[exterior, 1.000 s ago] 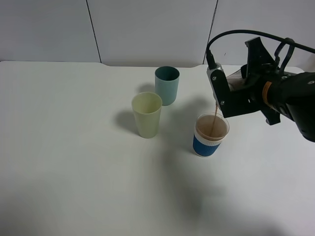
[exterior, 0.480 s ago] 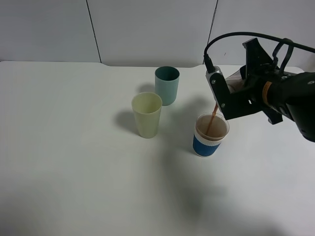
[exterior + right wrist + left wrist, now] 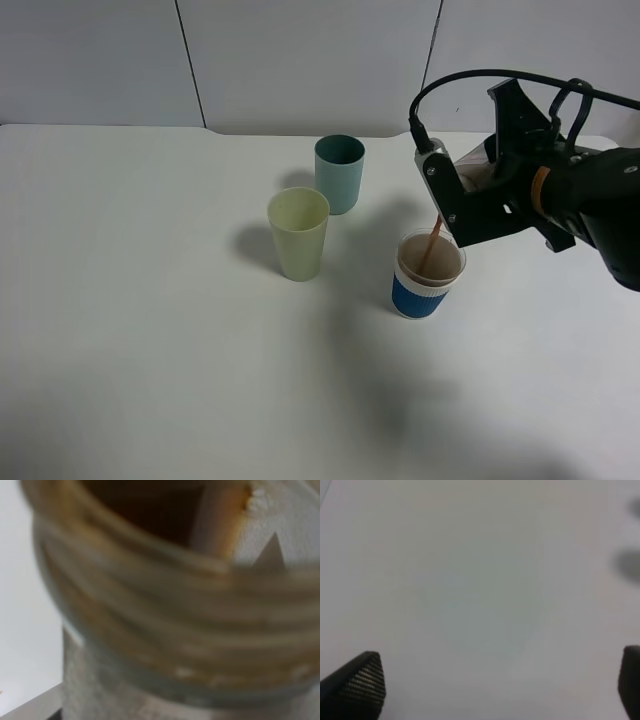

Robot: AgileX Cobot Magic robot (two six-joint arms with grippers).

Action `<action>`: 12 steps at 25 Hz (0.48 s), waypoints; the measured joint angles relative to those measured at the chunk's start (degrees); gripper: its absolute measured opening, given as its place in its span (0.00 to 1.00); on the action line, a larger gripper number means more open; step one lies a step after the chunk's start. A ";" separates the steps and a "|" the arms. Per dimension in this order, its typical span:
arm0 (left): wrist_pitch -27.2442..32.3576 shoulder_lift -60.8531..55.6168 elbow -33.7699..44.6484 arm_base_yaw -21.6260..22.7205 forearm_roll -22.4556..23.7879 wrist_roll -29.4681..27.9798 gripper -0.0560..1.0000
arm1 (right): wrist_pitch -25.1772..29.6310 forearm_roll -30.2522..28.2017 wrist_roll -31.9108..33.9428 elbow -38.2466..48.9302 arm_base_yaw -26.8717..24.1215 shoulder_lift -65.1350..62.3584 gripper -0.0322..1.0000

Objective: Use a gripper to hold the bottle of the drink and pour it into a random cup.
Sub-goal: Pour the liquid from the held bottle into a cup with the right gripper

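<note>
exterior high: the right gripper (image 3: 478, 162) is clamped on the bottle (image 3: 472, 172), one jaw on each side of its body. the bottle hangs just above the cup (image 3: 419, 296), on the side away from the teal cup (image 3: 340, 176) and the yellow-green cup (image 3: 298, 236). its long axis lies close to level. the open mouth points toward the left of this view and slightly down, and the base is raised toward the arm. a thin stream of the drink (image 3: 433, 238) slants from the mouth into the cup and lands inside the rim. brown liquid already stands high in the cup, near the white band.

judged risks:
- overflow onto the table (image 3: 150, 300) if the pour runs on much longer.
- the stream overshooting the far rim if the tilt steepens abruptly.
- the lower jaw, which hangs close over the rim, tipping the light cup if the arm sinks.

left wrist: the left gripper (image 3: 495, 690) has its jaws spread wide with nothing between them, over bare table. it takes no part in the pour.

right wrist: the view is filled by the blurred threaded neck of the bottle, with dark drink visible inside the mouth. the cup cannot be made out here, so alignment cannot be confirmed from this view. the jaws themselves are not visible.
</note>
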 joint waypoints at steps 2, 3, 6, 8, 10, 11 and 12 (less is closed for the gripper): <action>0.00 0.00 0.00 0.00 0.00 0.00 0.93 | 0.19 0.00 -0.17 0.00 0.05 0.00 0.39; 0.00 0.00 0.00 0.00 0.00 0.00 0.93 | 0.44 0.00 -0.36 0.00 0.12 0.00 0.39; 0.00 0.00 0.00 0.00 0.00 0.00 0.93 | 1.18 0.00 -0.77 0.00 0.41 0.00 0.39; 0.00 0.00 0.00 0.00 0.00 0.00 0.93 | 1.25 0.00 -1.08 0.00 0.59 0.00 0.39; 0.00 0.00 0.00 0.00 0.00 0.00 0.93 | 1.43 0.00 -1.35 0.00 0.59 0.00 0.39; 0.00 0.00 0.00 0.00 0.00 0.00 0.93 | 1.69 0.00 -1.64 0.00 0.59 0.00 0.39; 0.00 0.00 0.00 0.00 0.00 0.00 0.93 | 2.02 0.00 -1.86 0.00 0.59 0.00 0.39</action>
